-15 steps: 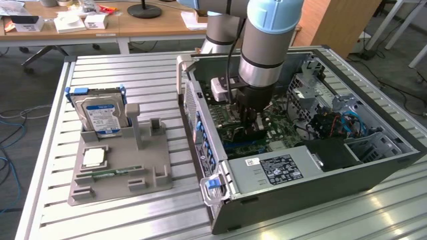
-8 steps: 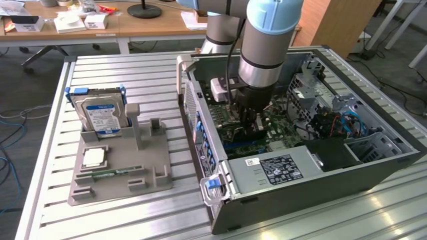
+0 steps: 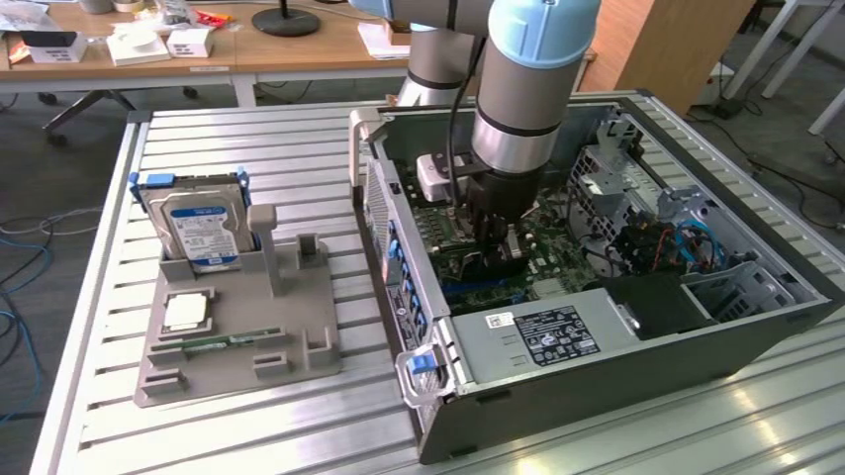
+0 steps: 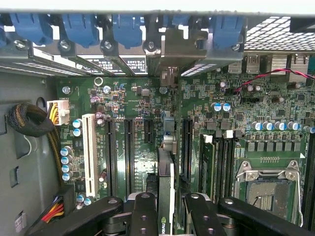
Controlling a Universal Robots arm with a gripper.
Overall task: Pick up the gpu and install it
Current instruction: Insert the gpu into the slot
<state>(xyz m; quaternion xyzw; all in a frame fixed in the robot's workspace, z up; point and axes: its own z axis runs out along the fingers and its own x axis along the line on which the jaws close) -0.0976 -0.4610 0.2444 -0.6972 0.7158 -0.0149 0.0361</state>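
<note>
Broadly, the slatted metal table [image 3: 237, 139] carries an open computer case [image 3: 634, 346] lying on its side toward the edge at the exterior view's right. A grey holder [image 3: 237, 336] with the hard drive [image 3: 201, 223] sits toward the opposite edge. The arm [image 3: 528, 89] reaches into the case and points straight down at the motherboard [image 4: 133, 93].

The pincer [image 4: 171, 199] is clenched on the gpu [image 4: 166, 172], a finger on either flat face. The card therefore stands on edge directly beneath the wrist, inside the case and well apart from the holder.

The card's long axis runs parallel to the black expansion slots [image 4: 129, 152] and points toward the case's rear wall, where the blue latches [image 4: 81, 27] sit. It hangs in the lane between two of those slots, seemingly over a slot of its own. Whether its lower edge touches that connector cannot be told. By my judgement, the relation that counts is this lengthwise match of card and slot, with the card straight above the board.
</note>
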